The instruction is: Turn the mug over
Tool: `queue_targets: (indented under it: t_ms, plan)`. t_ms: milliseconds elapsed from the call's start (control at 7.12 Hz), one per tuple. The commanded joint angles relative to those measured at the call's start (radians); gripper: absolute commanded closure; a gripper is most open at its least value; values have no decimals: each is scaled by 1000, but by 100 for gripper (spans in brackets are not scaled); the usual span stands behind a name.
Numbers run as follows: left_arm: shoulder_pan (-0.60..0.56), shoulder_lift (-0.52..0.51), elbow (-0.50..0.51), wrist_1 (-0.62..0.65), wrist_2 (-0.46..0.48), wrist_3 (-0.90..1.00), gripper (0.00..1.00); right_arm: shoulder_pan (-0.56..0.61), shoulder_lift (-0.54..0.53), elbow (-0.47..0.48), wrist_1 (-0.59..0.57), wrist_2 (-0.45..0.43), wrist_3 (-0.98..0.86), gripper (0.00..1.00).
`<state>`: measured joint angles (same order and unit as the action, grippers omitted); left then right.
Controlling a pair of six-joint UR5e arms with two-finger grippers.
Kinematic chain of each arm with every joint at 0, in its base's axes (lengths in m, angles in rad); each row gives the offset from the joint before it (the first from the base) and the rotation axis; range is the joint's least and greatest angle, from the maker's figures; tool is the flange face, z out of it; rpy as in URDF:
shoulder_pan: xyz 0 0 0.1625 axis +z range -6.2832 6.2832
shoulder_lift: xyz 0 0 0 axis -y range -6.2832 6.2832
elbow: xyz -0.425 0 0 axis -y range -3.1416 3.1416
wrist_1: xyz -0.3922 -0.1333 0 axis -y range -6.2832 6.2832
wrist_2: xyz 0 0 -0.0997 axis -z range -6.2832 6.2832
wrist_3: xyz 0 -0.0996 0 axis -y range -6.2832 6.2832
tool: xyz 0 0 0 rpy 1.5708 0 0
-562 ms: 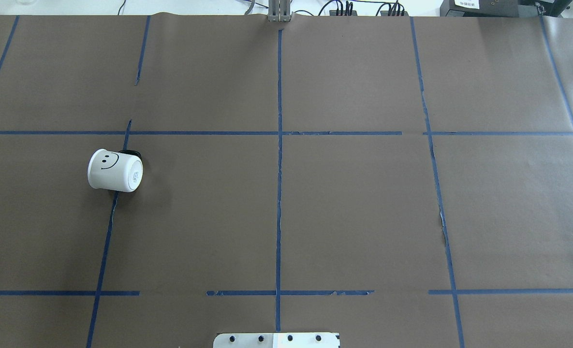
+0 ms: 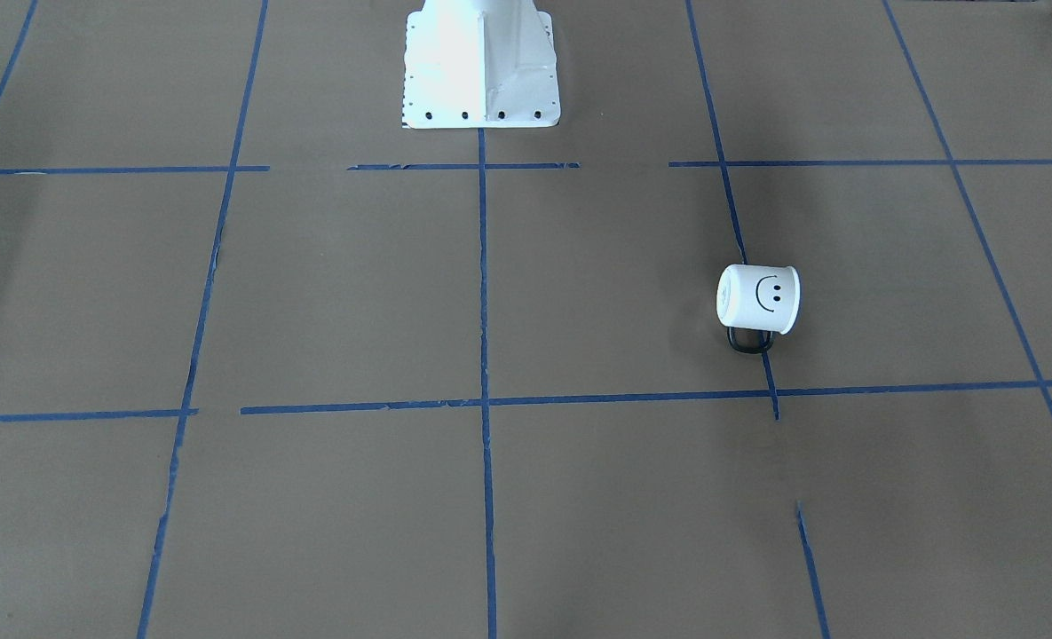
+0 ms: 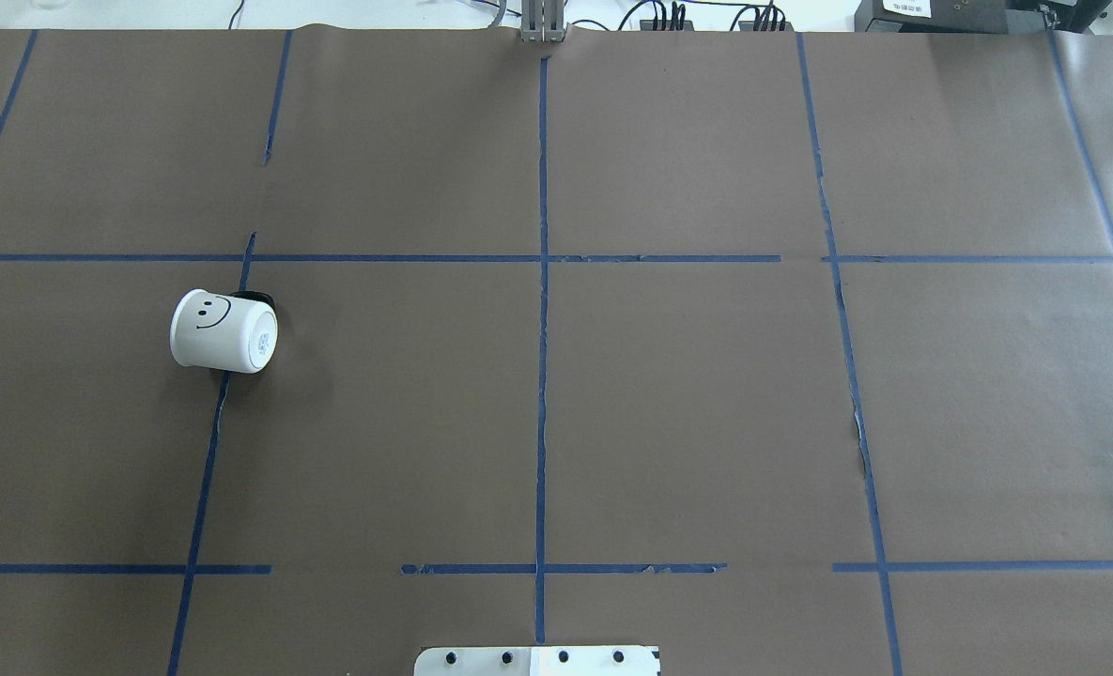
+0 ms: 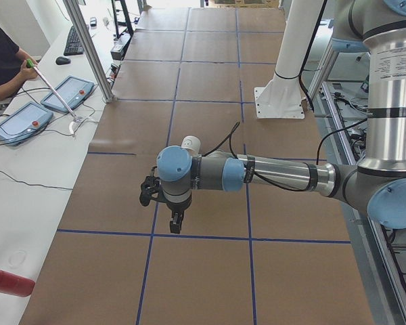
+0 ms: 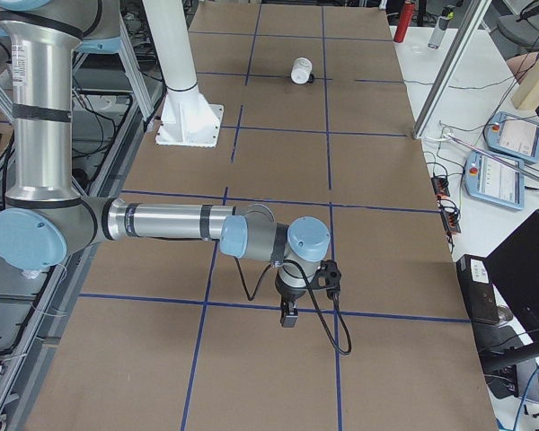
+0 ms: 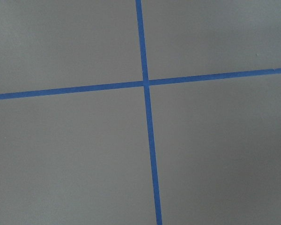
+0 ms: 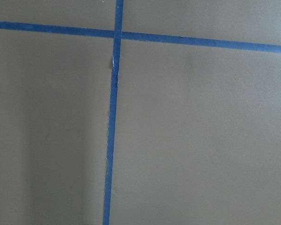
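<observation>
The white mug [image 3: 224, 331] with the black smiley face lies on its side on the brown paper, left of centre in the overhead view. Its flat base faces that view's right, and its black handle [image 2: 750, 342] rests against the table. It also shows in the front-facing view [image 2: 758, 299], far off in the exterior right view [image 5: 301, 69], and partly behind the arm in the exterior left view [image 4: 190, 143]. My left gripper [image 4: 176, 220] and right gripper [image 5: 288, 314] hang over the table's two ends, far from the mug. I cannot tell whether either is open or shut.
Blue tape lines [image 3: 543, 310] divide the brown paper into squares. A white stand stands at the table's near edge. Both wrist views show only paper and tape crossings [image 6: 146, 83]. An operator's bench with tablets [image 4: 20, 122] lies beyond the far edge.
</observation>
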<state>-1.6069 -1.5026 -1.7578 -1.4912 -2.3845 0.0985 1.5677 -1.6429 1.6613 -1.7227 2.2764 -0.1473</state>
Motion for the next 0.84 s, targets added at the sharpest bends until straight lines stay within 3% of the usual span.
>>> queue_targets:
  t_ms: [0, 421, 562, 702]
  plan:
    - [-1, 5, -11, -1, 2, 1, 0, 0, 0, 0, 0, 0, 0, 0]
    - [2, -2, -5, -20, -15, -6, 0, 0, 0, 0, 0, 0, 0, 0]
    - [10, -7, -5, -91, -15, -110, 0, 0, 0, 0, 0, 0, 0, 0]
    - [56, 2, 13, -256, -15, -237, 0, 0, 0, 0, 0, 0, 0, 0]
